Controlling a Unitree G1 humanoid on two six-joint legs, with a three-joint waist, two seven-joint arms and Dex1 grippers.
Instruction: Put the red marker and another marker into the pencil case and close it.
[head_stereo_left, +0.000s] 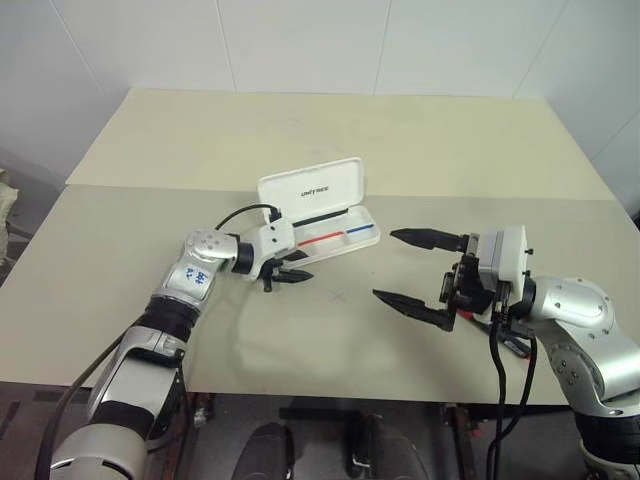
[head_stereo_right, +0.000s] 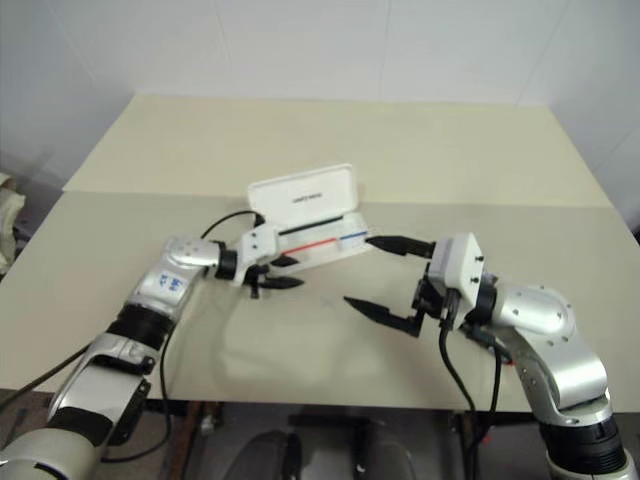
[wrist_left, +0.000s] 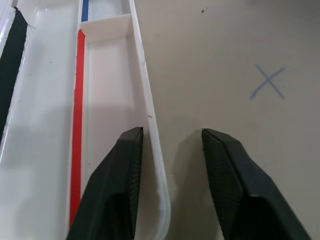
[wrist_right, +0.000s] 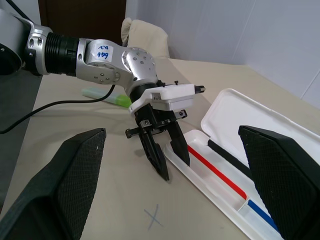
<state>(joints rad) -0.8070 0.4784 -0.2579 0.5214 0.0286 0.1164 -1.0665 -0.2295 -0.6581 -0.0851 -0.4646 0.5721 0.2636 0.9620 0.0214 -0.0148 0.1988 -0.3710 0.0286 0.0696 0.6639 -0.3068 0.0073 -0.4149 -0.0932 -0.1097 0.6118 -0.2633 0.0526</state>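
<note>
Item 1. Table (head_stereo_left: 400, 140): pale top, carries everything below; a pen-drawn cross (wrist_right: 152, 218) lies between the two pincers.

Item 2. The pencil case (head_stereo_left: 312, 185): open, lid upright on its hinge, tray flat. The left gripper sits at its near end; the case's other end is close to the right gripper, off to that pincer's far side. Closing not yet done.

Item 3. Right gripper (head_stereo_left: 385, 265): jaws spread wide, empty, held above the table, pointing across toward the other arm.

Item 4. Left gripper (wrist_right: 174, 169): jaws narrow but parted, holding nothing. One finger is inside the tray and one outside, astride the tray's front wall without clamping it.

Item 5. Another marker (wrist_right: 105, 94): pale green, lying on the table behind the left gripper's arm, well apart from its fingers and from the case. Not yet stowed.

Item 6. The red marker (wrist_right: 227, 156): judged to be the slim dark bar lying on the table under the right gripper. It is partly hidden, so this is tentative.

Status, judged: neither marker in yet; the red one, the green one and the lid remain.
</note>
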